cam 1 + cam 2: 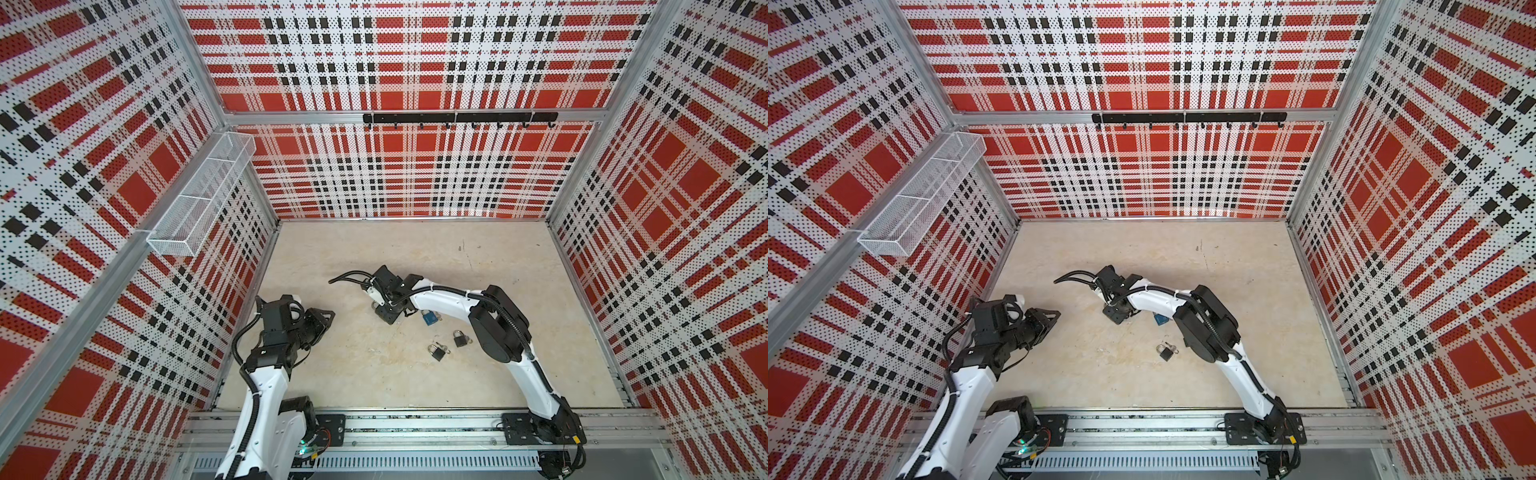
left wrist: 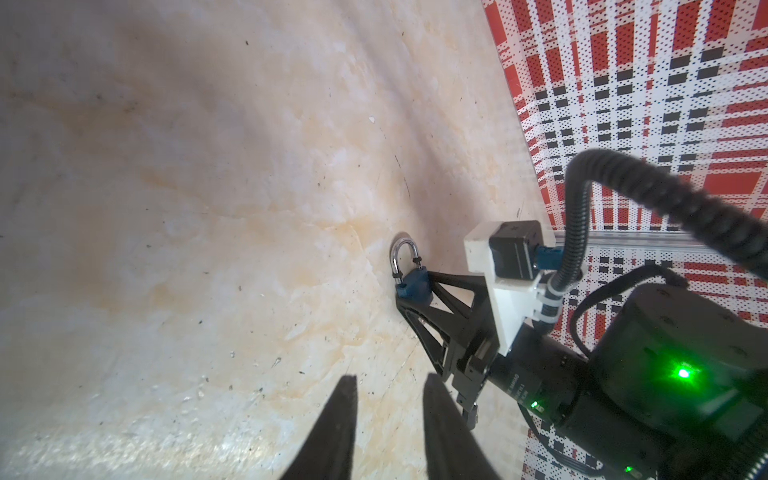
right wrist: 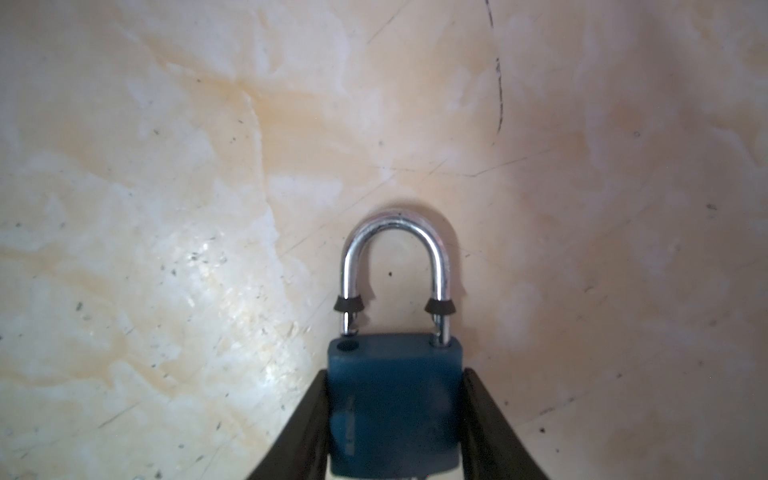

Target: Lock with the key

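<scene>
My right gripper (image 3: 395,372) is shut on a blue padlock (image 3: 395,411), one finger on each side of its body. Its silver shackle (image 3: 397,249) stands open, with one leg out of its hole. The left wrist view shows this padlock (image 2: 413,284) at the right fingertips, low over the beige table. My left gripper (image 2: 390,376) is open and holds nothing. In both top views it hovers left of the right gripper (image 1: 379,311), with a gap between them. I cannot make out a key for certain. A small silver piece lies against a black padlock (image 1: 437,352).
Under the right forearm lies another blue padlock (image 1: 431,318). Just in front of it is a second black padlock (image 1: 461,338). A white mesh basket (image 1: 199,195) hangs on the left wall. A black hook rail (image 1: 459,118) runs along the back wall.
</scene>
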`<state>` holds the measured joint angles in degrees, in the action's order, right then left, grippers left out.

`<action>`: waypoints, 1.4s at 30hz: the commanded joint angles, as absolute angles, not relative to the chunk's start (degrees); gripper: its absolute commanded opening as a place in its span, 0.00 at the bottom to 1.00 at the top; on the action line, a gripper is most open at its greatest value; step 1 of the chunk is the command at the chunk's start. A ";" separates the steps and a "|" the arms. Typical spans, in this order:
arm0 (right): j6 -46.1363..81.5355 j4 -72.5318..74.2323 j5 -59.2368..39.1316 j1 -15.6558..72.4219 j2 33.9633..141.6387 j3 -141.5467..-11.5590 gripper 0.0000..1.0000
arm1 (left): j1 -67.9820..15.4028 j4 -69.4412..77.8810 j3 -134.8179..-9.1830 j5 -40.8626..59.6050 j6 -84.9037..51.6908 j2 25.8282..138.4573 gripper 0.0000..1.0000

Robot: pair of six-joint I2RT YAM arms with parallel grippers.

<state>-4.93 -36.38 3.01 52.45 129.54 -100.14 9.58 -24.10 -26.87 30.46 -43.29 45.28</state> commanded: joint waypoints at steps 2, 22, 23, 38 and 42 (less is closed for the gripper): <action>-5.09 -36.10 1.34 52.75 124.50 -97.51 0.33 | 8.96 -22.17 -26.39 31.38 -42.77 46.78 0.31; -2.68 -34.98 -1.55 52.71 112.50 -90.55 0.31 | -3.29 -4.83 -25.45 26.87 -47.66 55.94 0.31; -2.62 -35.00 -1.79 52.77 111.99 -90.36 0.31 | -3.45 -4.00 -25.57 27.19 -47.71 56.56 0.31; -0.01 -35.45 -7.24 52.75 105.08 -88.44 0.30 | -7.51 10.55 -27.89 34.71 -48.53 68.57 0.34; 0.66 -36.20 -8.38 52.63 104.40 -89.03 0.29 | -8.09 16.92 -26.39 37.43 -50.92 68.65 0.34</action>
